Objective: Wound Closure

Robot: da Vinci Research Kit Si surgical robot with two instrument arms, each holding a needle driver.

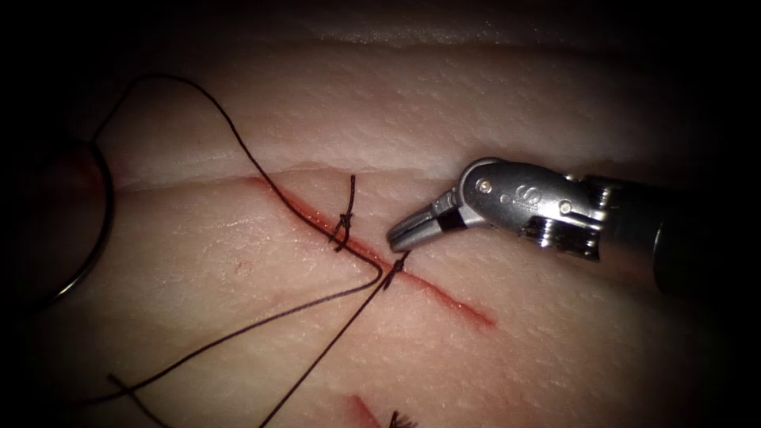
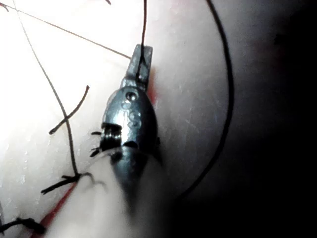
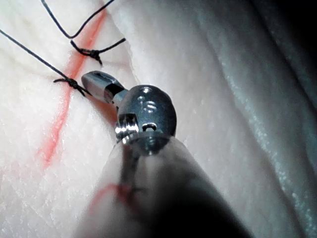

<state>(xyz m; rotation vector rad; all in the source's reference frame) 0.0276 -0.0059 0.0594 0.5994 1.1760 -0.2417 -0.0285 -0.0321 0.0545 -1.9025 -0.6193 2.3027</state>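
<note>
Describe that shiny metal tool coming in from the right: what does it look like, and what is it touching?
The right arm's silver metal end effector sits on a rounded, riveted wrist at the end of a dark shaft. Its two short jaws are shut, pointing left and slightly down at the thin red cut in the pale tissue. The tip lies just above a small dark thread knot on the cut; whether it grips the thread cannot be told.
</note>
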